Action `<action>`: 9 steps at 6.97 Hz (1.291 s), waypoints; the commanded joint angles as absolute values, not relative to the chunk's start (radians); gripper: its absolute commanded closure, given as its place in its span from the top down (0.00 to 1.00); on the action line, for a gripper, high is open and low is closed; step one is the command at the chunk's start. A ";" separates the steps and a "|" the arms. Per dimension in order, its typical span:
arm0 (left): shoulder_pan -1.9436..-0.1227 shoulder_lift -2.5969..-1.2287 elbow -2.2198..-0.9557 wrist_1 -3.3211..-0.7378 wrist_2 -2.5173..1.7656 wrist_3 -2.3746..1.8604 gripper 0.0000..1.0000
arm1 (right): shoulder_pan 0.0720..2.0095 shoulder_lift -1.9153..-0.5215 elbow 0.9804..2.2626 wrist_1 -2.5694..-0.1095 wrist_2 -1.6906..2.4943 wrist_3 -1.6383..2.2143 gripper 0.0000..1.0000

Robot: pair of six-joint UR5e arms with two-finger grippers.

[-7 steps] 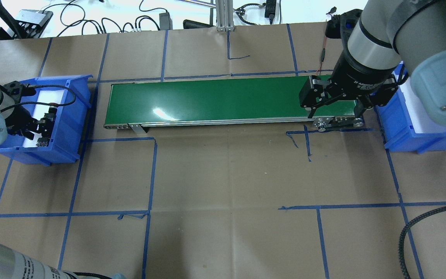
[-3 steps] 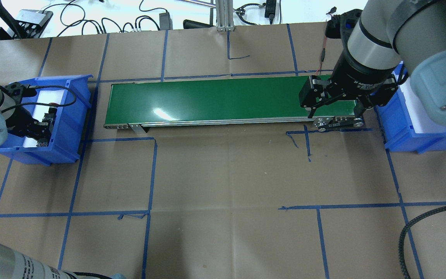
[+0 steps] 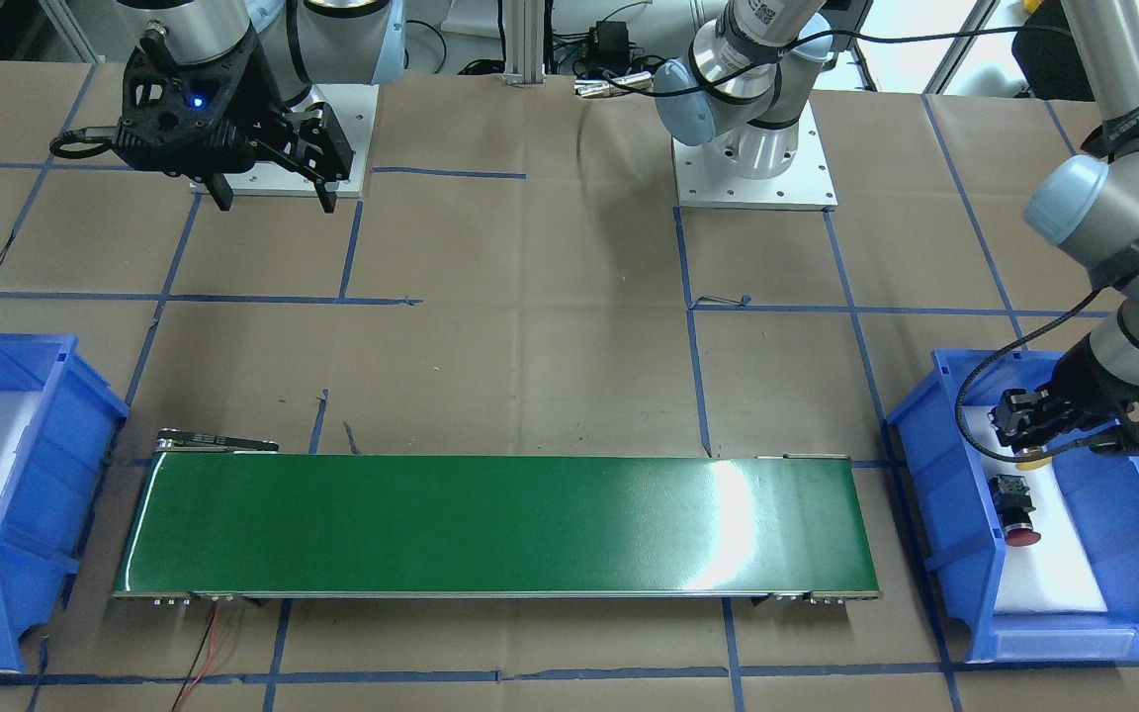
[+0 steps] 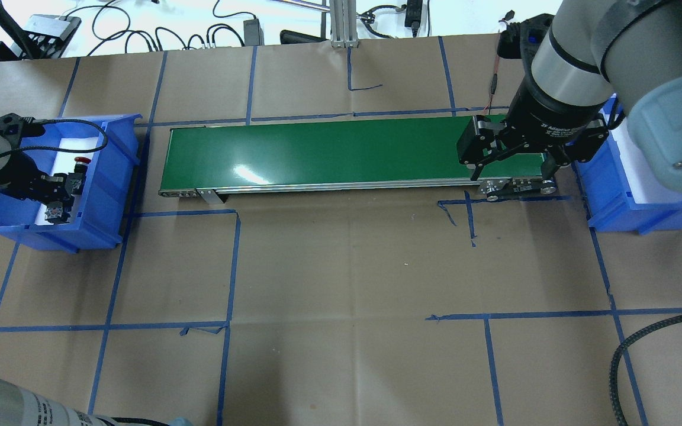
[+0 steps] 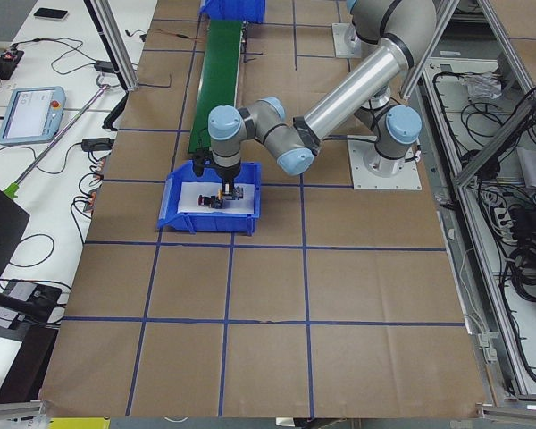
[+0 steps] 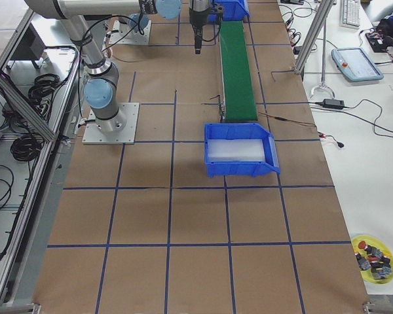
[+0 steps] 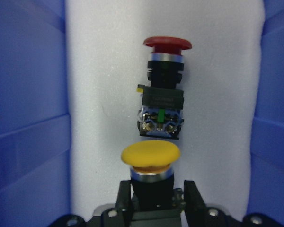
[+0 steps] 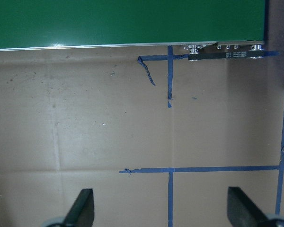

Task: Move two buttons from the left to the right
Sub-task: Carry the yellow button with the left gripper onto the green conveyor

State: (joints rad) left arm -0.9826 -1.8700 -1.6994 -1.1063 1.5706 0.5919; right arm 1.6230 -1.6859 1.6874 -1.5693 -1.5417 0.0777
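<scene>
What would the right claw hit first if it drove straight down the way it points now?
Probably the brown paper table cover, near the blue tape cross, beside the green conveyor belt. The right claw is open and empty; height is unclear.

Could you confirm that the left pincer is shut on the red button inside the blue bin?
Not quite: the left pincer is shut on the yellow button inside the blue bin; the red button lies free beyond it. The left wrist view shows it.
</scene>
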 commanded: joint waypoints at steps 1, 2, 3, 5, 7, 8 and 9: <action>-1.011 -1.873 -1.548 -1.276 1.571 0.613 0.00 | 1.623 -1.686 1.687 -1.569 -1.542 0.077 1.00; -1.052 -1.873 -1.492 -1.332 1.571 0.606 0.00 | 1.623 -1.686 1.687 -1.569 -1.542 0.077 1.00; -1.093 -1.873 -1.462 -1.363 1.571 0.591 0.00 | 1.623 -1.686 1.687 -1.569 -1.542 0.077 1.00; -1.234 -1.875 -1.433 -1.364 1.578 0.432 0.00 | 1.623 -1.686 1.687 -1.569 -1.542 0.077 1.00; -1.406 -1.894 -1.445 -1.359 1.568 0.223 0.00 | 1.623 -1.686 1.687 -1.569 -1.542 0.077 1.00; -1.477 -1.922 -1.453 -1.347 1.571 0.162 0.00 | 1.623 -1.686 1.687 -1.569 -1.543 0.077 1.00; -1.515 -1.974 -1.453 -1.303 1.575 0.096 0.00 | 1.623 -1.686 1.687 -1.569 -1.543 0.077 1.00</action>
